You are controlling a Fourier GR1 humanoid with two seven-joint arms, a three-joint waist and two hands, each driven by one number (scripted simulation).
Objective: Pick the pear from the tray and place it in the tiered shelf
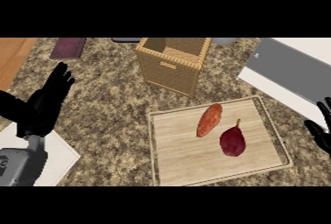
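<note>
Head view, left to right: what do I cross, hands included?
left hand → wicker tiered shelf → sweet potato → pear → right hand. The wooden tray is left out because it spans several of these.

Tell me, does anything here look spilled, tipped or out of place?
Nothing stands out. The pear and an orange vegetable lie side by side on the wooden tray, the wicker shelf stands upright behind it, and nothing is spilled on the counter.

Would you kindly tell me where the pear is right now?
In the head view the dark red pear lies on the wooden tray, right of centre, just right of the orange-red vegetable that shares the tray.
</note>
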